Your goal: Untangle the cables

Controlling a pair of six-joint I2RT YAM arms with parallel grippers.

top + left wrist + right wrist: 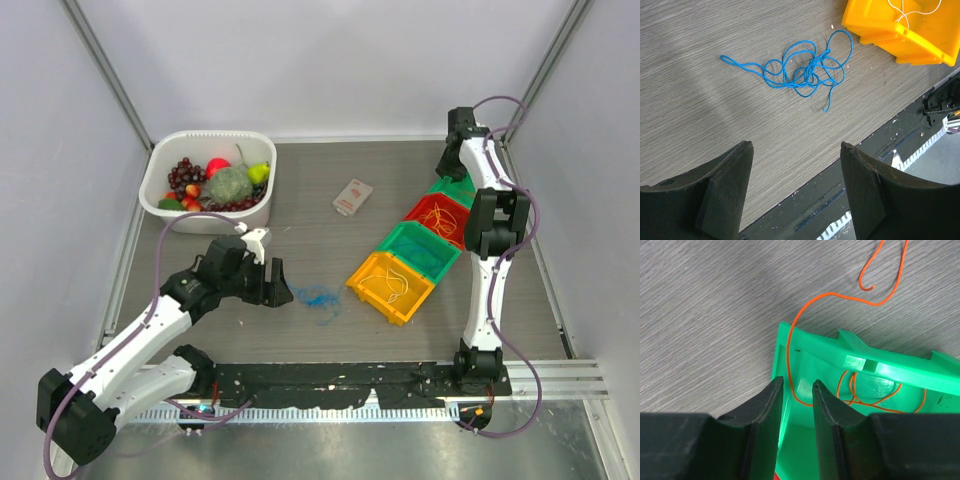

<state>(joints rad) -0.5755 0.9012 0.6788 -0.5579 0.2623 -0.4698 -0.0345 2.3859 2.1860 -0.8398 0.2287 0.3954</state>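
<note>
Showing only part of the scene: in the top view the right gripper (796, 385) is masked by its own wrist, and the wrist views crop the yellow bin (900, 40), its white cable (902, 12) and the far end of the orange cable (830, 294). The blue cable (810, 68) — a thin, glossy wire in a loose knot of overlapping loops — lies on the grey wood-grain table (715, 110), just left of the yellow bin and just beyond the left gripper (795, 150) (jaws spread wide, holding nothing). The orange cable drapes over the rim of the far green bin (860, 360), a moulded plastic tray. The right jaws stand a narrow slit apart at that bin's corner, with a strand showing in the slit; whether they touch it cannot be told.
</note>
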